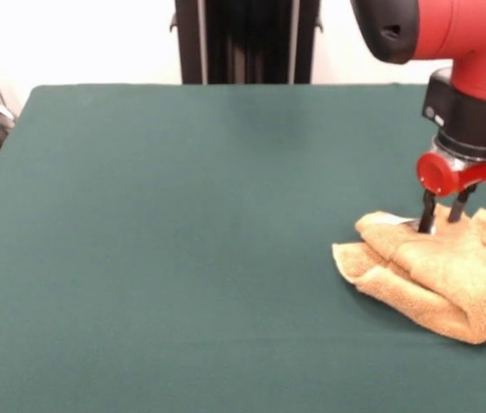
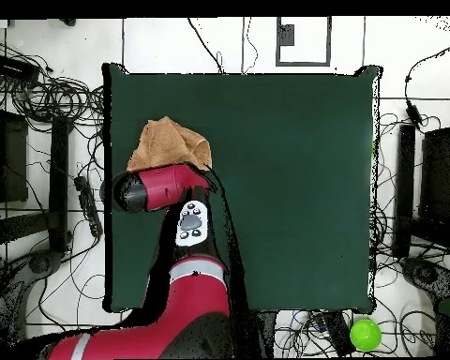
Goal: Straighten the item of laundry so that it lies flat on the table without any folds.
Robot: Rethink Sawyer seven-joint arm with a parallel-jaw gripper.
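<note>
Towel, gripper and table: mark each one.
towel (image 1: 449, 275), front view, on its bunched folds.
gripper (image 1: 441, 212), front view, between the fingertips at the towel.
table (image 2: 294, 187), overhead view, on bare green cloth.

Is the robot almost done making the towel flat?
Not yet. The towel is still bunched in thick folds near one edge of the table, so nothing is flattened. Right now the gripper is down on the towel's top fold, its fingers dipping into the cloth. Left to do: pull the folds apart and spread it flat.
</note>
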